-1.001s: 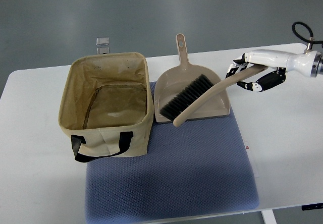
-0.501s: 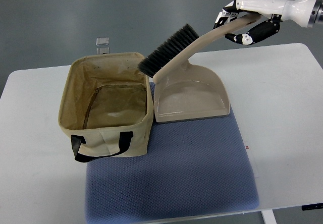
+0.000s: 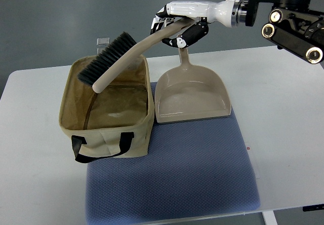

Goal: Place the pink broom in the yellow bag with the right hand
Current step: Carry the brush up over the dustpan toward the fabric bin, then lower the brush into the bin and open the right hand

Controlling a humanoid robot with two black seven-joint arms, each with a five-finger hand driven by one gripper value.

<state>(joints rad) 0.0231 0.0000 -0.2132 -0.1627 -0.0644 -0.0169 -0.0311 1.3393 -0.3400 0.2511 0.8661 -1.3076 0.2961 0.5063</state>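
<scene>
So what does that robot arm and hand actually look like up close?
The right hand has a glossy white shell on top and black jointed fingers beneath. A silver metal wrist ring joins it to a black arm fitted with round silver discs. No left arm shows.

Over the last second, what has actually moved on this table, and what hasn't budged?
The right hand, gripping the broom by its handle, lifted it off the dustpan and carried it leftward; its bristle end now hangs over the open bag. The hand has kept its hold throughout. The dustpan, the bag and the blue mat stayed where they were.
</scene>
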